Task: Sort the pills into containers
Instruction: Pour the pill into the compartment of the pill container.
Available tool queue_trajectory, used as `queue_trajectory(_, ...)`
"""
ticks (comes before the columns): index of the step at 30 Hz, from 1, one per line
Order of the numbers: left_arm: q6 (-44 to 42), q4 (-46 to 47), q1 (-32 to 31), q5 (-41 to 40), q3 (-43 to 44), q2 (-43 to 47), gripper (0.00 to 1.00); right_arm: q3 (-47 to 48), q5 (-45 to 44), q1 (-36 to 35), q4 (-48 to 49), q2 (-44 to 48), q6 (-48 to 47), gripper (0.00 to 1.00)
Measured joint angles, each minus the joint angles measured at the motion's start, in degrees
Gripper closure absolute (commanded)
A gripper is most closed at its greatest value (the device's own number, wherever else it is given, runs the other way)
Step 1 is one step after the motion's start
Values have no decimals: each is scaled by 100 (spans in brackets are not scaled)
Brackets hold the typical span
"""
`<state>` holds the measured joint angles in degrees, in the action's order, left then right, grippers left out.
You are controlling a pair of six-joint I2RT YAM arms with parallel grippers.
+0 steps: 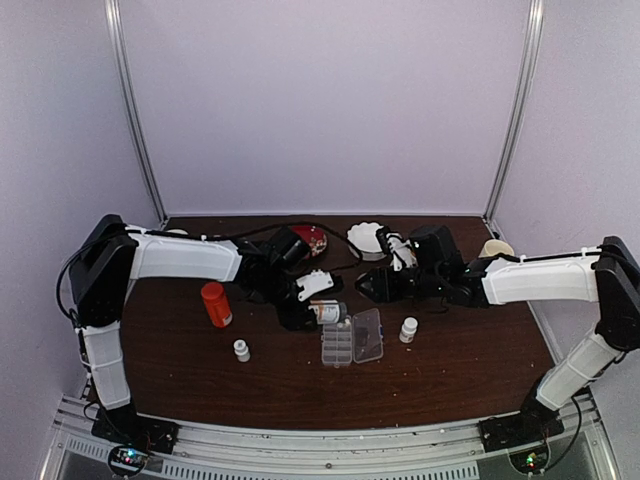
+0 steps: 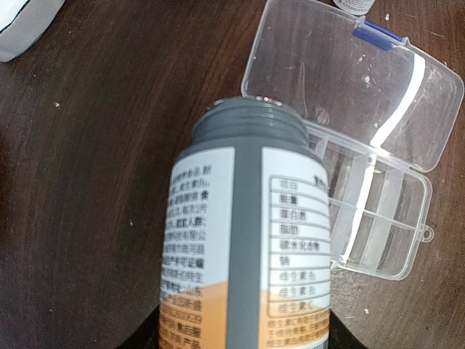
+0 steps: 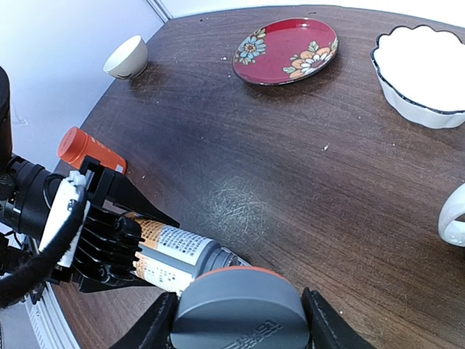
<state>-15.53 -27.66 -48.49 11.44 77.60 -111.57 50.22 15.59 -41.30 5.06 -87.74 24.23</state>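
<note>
My left gripper (image 1: 303, 300) (image 2: 243, 338) is shut on a grey bottle with a white and orange label (image 2: 247, 218) (image 3: 178, 251). The bottle lies tilted, and its bare threaded neck reaches over the far edge of the clear pill box. The box (image 1: 352, 340) lies open, with its lid (image 2: 356, 80) flat on the table and its cells, the containers (image 2: 370, 218), beside it. In my right gripper (image 1: 372, 285) (image 3: 236, 323), the jaws are shut on the bottle's grey cap (image 3: 236, 309), just off the neck. No pills can be made out.
An orange-red bottle (image 1: 215, 303) (image 3: 87, 147) lies left of the arms. Two small white bottles (image 1: 241, 350) (image 1: 408, 329) flank the box. A red flowered plate (image 3: 285, 49), a white scalloped bowl (image 3: 425, 69) and a small cup (image 3: 125, 57) sit toward the back.
</note>
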Motion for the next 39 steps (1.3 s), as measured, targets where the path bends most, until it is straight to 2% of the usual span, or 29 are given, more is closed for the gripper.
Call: queue_trajectory(39,175,153,13,-380,-562,339,100,-39,68,9,83,11,105,100)
